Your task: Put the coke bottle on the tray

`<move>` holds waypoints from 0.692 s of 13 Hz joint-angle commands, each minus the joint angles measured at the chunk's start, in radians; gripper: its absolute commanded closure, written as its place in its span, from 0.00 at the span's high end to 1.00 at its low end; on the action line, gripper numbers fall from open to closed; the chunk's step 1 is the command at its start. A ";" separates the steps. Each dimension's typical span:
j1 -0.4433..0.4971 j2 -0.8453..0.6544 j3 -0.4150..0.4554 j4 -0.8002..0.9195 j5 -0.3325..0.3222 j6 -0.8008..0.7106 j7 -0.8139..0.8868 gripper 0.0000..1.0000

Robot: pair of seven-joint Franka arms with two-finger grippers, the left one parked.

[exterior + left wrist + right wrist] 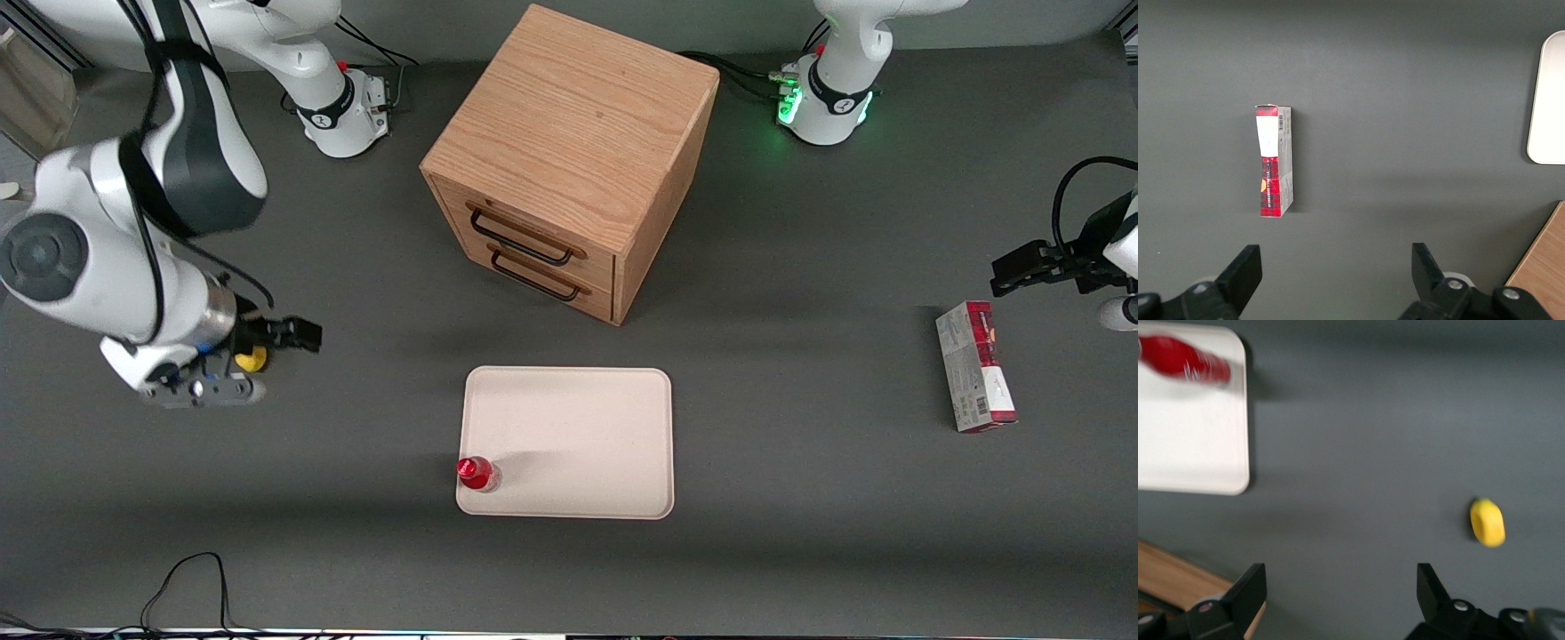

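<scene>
1. Front view: high, looking steeply down on the whole desk [356, 551].
2. Right wrist view: close, facing down past the spread fingers of the tool [1341, 600]; shares the tray [1191, 453] corner with front view.
3. Left wrist view: close, downward; also catches the tray's edge.

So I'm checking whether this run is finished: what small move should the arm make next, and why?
Probably just lift the gripper a little higher and away. The coke bottle already stands upright in a corner of the tray, and the gripper, with open, empty jaws, sits above bare table near a lemon, toward the working arm's end.
</scene>
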 commanded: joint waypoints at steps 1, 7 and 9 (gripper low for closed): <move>0.005 -0.180 -0.053 -0.163 0.015 0.007 -0.120 1.00; 0.004 -0.232 -0.101 -0.124 0.018 -0.099 -0.212 1.00; 0.016 -0.229 -0.119 -0.097 0.041 -0.138 -0.213 1.00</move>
